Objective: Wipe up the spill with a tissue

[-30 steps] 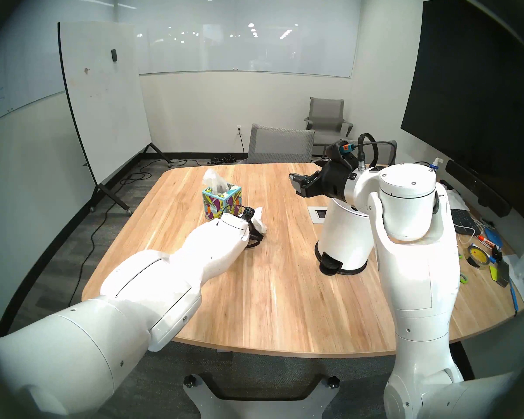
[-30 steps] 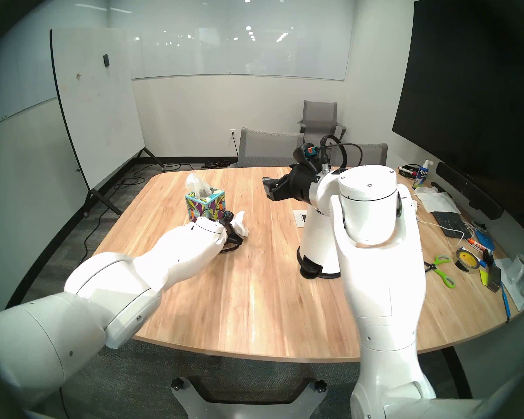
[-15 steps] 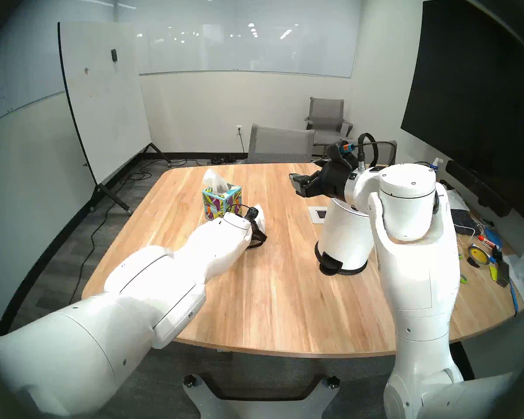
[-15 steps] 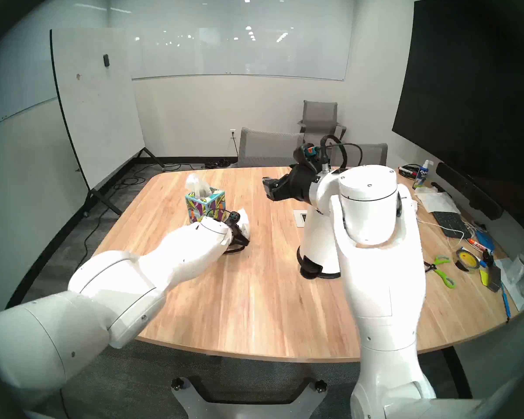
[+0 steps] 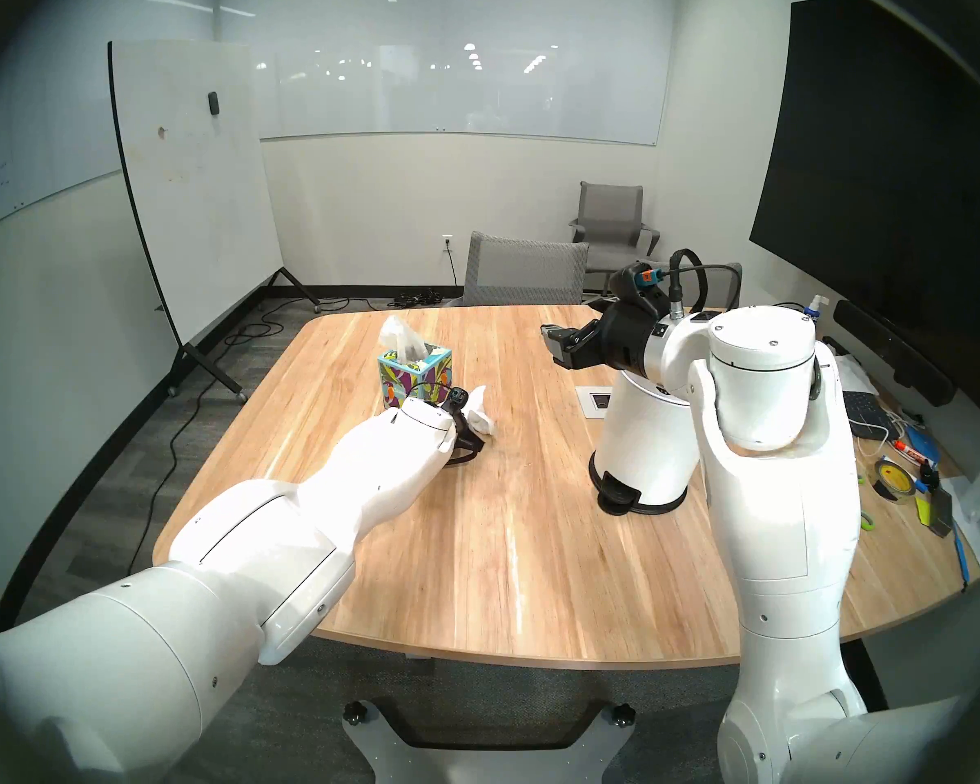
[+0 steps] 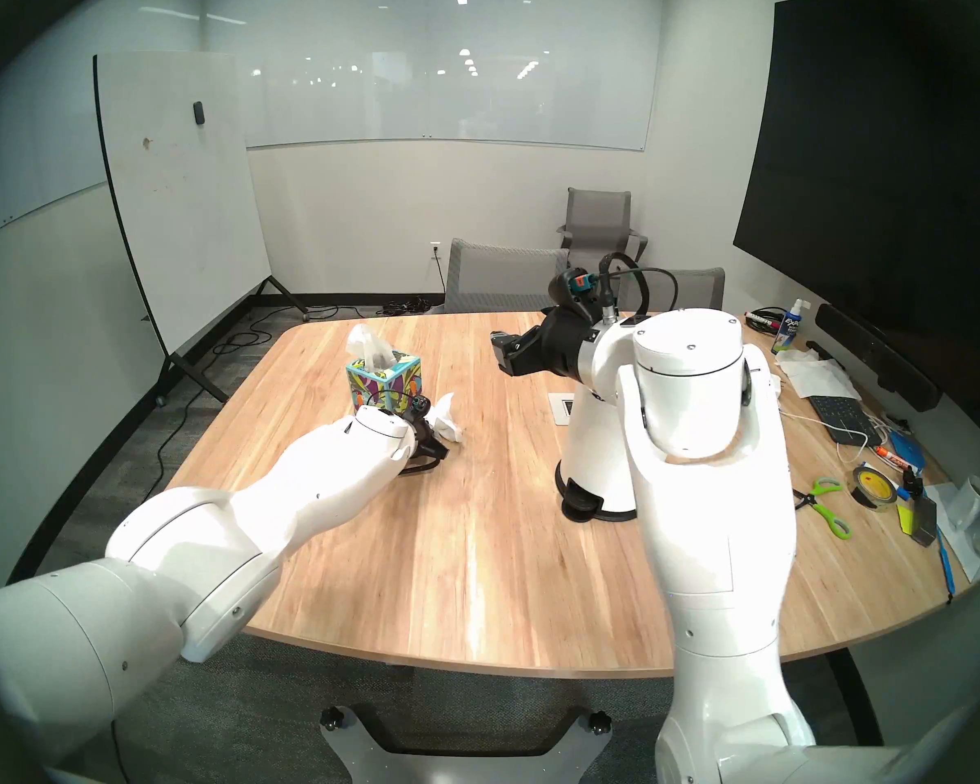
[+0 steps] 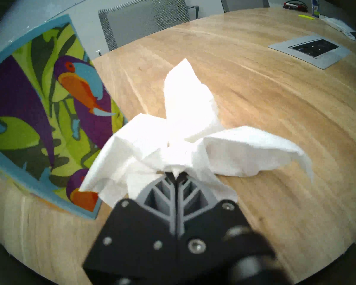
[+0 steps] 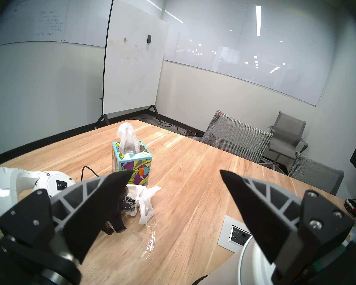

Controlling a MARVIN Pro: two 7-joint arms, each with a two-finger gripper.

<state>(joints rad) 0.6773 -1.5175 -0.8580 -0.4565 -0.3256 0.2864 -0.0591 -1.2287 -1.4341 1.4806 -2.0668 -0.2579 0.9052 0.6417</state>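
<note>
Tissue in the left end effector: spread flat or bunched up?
Bunched up. The tissue is crumpled, loose corners fanning out from the shut left end effector and sagging onto the table.

The right pincer (image 8: 174,173) hung above the desk (image 8: 193,175) with its two dark fingers (image 8: 103,194) spread wide apart and nothing between them. Past the nearer finger, the left pincer (image 8: 130,202) pressed a crumpled white tissue (image 8: 145,202) onto the wood just beside a toucan-printed tissue box (image 8: 132,165). A thin wet streak (image 8: 151,241) glistened on the desk just in front of the tissue. A grey socket panel (image 8: 232,235) was set in the desk near a white bin (image 8: 253,264).
</note>
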